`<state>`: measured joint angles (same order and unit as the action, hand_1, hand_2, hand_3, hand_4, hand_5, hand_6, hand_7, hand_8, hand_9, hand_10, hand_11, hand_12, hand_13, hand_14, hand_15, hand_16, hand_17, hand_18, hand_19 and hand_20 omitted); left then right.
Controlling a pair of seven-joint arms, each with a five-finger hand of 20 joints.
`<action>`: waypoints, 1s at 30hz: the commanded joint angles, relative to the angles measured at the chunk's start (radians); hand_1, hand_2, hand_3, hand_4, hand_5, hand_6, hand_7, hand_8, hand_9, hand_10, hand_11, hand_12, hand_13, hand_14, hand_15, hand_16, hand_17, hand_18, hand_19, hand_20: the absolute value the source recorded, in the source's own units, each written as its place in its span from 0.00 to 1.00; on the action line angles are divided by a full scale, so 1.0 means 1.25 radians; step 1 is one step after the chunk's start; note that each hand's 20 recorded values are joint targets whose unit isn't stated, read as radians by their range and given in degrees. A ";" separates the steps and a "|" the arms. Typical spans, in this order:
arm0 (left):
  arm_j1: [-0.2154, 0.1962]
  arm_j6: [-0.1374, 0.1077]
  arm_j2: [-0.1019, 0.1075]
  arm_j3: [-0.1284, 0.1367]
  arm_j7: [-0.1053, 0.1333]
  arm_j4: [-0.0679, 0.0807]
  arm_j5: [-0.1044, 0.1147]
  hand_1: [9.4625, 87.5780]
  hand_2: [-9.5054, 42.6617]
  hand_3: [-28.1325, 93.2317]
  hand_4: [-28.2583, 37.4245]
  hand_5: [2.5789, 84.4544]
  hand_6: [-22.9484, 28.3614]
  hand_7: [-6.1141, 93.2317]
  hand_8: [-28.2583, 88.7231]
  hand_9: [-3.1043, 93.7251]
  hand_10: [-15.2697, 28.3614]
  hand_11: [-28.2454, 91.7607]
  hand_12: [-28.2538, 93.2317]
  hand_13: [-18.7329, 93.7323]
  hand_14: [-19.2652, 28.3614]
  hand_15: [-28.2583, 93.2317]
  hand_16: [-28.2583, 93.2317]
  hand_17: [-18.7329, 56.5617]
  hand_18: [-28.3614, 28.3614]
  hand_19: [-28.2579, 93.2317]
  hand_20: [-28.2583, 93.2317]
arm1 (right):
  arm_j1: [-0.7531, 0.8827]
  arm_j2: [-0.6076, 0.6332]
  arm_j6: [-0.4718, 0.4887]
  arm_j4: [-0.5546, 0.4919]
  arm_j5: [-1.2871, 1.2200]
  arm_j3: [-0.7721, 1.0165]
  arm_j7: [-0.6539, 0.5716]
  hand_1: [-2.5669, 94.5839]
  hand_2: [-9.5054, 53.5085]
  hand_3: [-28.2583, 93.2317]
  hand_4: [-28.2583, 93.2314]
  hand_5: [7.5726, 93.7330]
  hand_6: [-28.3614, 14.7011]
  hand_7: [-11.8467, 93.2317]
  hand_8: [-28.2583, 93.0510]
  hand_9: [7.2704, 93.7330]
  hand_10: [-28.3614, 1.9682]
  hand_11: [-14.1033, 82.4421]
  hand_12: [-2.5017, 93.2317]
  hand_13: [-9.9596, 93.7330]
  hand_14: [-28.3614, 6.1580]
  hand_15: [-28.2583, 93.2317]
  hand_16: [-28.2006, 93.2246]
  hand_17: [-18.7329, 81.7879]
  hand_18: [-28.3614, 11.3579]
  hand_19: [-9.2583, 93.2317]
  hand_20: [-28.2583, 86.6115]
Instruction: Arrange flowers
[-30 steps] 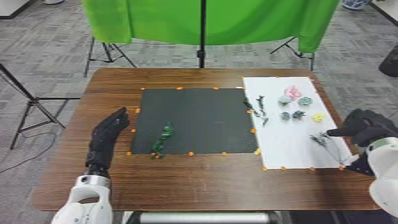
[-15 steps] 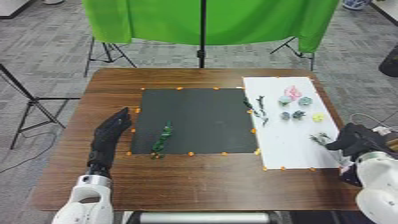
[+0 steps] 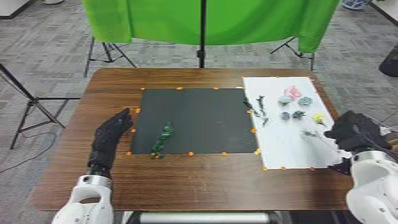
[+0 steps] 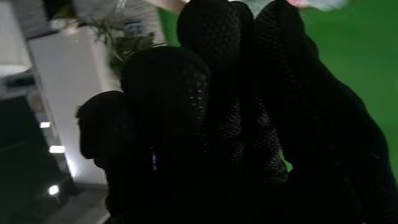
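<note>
Head view: saw the left hand (image 3: 108, 131) released, held straight beside the dark mat (image 3: 195, 115) on the tabletop (image 3: 204, 185). Spotted the right hand (image 3: 354, 132) at the white sheet's (image 3: 284, 155) right edge, grasping a thin sprig (image 3: 311, 134). Found a green sprig (image 3: 166, 131) on the mat, pink flower (image 3: 292, 92) and yellow flower (image 3: 318, 118) on the sheet.
</note>
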<state>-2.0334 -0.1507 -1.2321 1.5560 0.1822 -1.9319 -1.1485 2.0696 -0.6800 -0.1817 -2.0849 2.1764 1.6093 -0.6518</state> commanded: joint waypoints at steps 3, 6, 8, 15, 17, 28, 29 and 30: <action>-0.005 0.026 -0.005 -0.006 -0.017 0.008 -0.007 0.21 0.11 0.76 0.09 0.44 0.50 0.16 0.19 0.40 0.61 0.33 0.34 0.41 0.74 0.36 0.26 0.25 0.73 0.27 0.37 | -0.336 -0.091 -0.005 -0.023 -0.073 -0.314 0.033 0.66 0.00 0.67 0.07 0.89 0.68 0.32 0.38 0.96 0.62 0.41 0.44 0.93 0.69 0.70 0.50 0.73 0.30 1.00 0.68; -0.004 0.031 -0.006 -0.007 -0.020 0.010 -0.008 0.21 0.11 0.76 0.09 0.44 0.50 0.16 0.19 0.41 0.61 0.33 0.34 0.41 0.74 0.36 0.26 0.25 0.73 0.27 0.37 | -0.426 -0.151 -0.010 0.013 -0.093 -0.418 0.039 0.66 0.00 0.67 0.08 0.89 0.68 0.31 0.38 0.96 0.63 0.41 0.44 0.93 0.70 0.70 0.50 0.73 0.30 1.00 0.69; -0.005 0.035 -0.008 -0.007 -0.021 0.010 -0.009 0.21 0.11 0.76 0.09 0.44 0.50 0.16 0.19 0.41 0.61 0.33 0.34 0.41 0.74 0.36 0.26 0.25 0.73 0.27 0.37 | -0.462 -0.196 -0.009 0.040 -0.098 -0.469 0.039 0.66 0.00 0.67 0.08 0.89 0.68 0.31 0.38 0.96 0.63 0.41 0.44 0.93 0.70 0.70 0.50 0.74 0.30 1.00 0.69; 0.000 0.043 -0.012 -0.012 -0.025 0.013 -0.011 0.21 0.11 0.76 0.09 0.44 0.50 0.16 0.19 0.40 0.61 0.33 0.34 0.41 0.74 0.36 0.26 0.25 0.73 0.27 0.37 | -0.553 -0.330 0.012 0.139 -0.123 -0.593 0.039 0.66 0.00 0.66 0.09 0.89 0.68 0.31 0.39 0.96 0.64 0.41 0.44 0.94 0.71 0.70 0.50 0.74 0.31 1.00 0.70; 0.001 0.044 -0.011 -0.012 -0.025 0.014 -0.011 0.21 0.11 0.76 0.09 0.44 0.50 0.16 0.19 0.40 0.61 0.33 0.34 0.41 0.74 0.36 0.26 0.25 0.73 0.27 0.37 | -0.573 -0.343 0.018 0.157 -0.133 -0.624 0.037 0.66 0.00 0.66 0.09 0.89 0.68 0.31 0.39 0.96 0.65 0.41 0.44 0.94 0.71 0.70 0.50 0.74 0.31 1.00 0.70; -0.004 0.043 -0.010 -0.012 -0.024 0.011 -0.009 0.21 0.11 0.76 0.09 0.44 0.50 0.16 0.19 0.40 0.61 0.33 0.34 0.41 0.73 0.36 0.26 0.25 0.73 0.27 0.37 | -0.619 -0.370 0.025 0.202 -0.154 -0.721 0.032 0.66 0.00 0.66 0.10 0.89 0.67 0.31 0.39 0.96 0.65 0.41 0.44 0.95 0.71 0.70 0.50 0.75 0.31 1.00 0.70; -0.004 0.044 -0.010 -0.012 -0.024 0.011 -0.009 0.21 0.11 0.76 0.09 0.44 0.50 0.16 0.19 0.40 0.61 0.33 0.34 0.41 0.73 0.36 0.26 0.25 0.73 0.27 0.37 | -0.619 -0.371 0.025 0.204 -0.153 -0.725 0.031 0.66 0.00 0.66 0.10 0.89 0.67 0.31 0.39 0.96 0.65 0.41 0.44 0.95 0.71 0.70 0.50 0.75 0.32 1.00 0.70; -0.004 0.044 -0.011 -0.012 -0.025 0.011 -0.010 0.21 0.11 0.76 0.09 0.44 0.50 0.16 0.19 0.40 0.61 0.33 0.34 0.41 0.73 0.36 0.26 0.25 0.73 0.27 0.37 | -0.617 -0.373 0.026 0.206 -0.151 -0.728 0.030 0.66 0.00 0.66 0.10 0.89 0.67 0.31 0.39 0.96 0.65 0.41 0.44 0.95 0.71 0.70 0.51 0.75 0.32 1.00 0.70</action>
<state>-2.0245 -0.1074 -1.2352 1.5492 0.1621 -1.9293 -1.1551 1.2949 -1.1330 -0.1576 -1.8404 1.9860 0.7285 -0.6180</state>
